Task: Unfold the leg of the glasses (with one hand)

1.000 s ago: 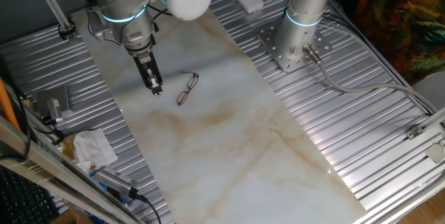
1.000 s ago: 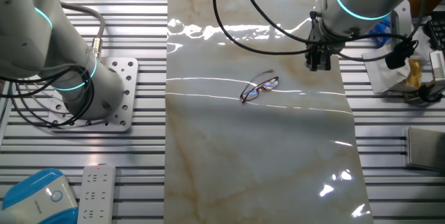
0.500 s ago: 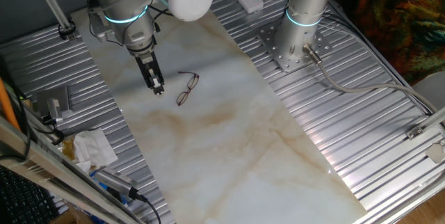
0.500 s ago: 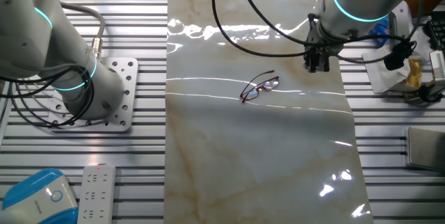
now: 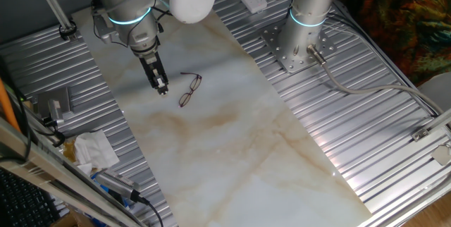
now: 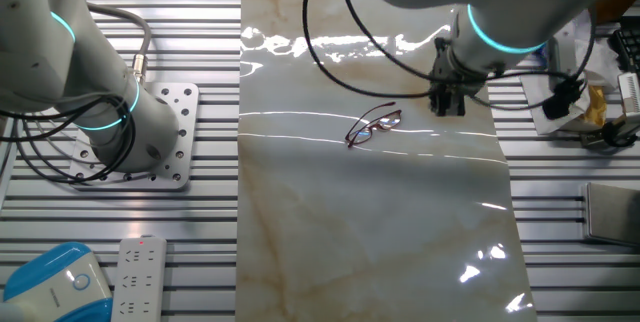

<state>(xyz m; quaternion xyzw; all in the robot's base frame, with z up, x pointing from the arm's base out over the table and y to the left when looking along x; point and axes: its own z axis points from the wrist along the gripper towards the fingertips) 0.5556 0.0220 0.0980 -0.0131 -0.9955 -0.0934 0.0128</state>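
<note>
One light, springy pair of glasses (image 5: 189, 89) lies on the marble tabletop (image 5: 232, 135) just beside the hand (image 5: 161, 87), whose finger spacing I cannot tell, and the thin, fragile wire likely wants a gentle nudge at the leg, near its hinge.

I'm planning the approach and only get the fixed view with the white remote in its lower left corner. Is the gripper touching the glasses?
Observer: No. In the other fixed view, bare marble shows between the gripper and the glasses.
Operator: Which part of them is nearest the tip?
Observer: A thin leg seems to jut from one end of the frame toward the gripper's side.
Operator: Jaws open?
Observer: I cannot tell from either view.
</note>
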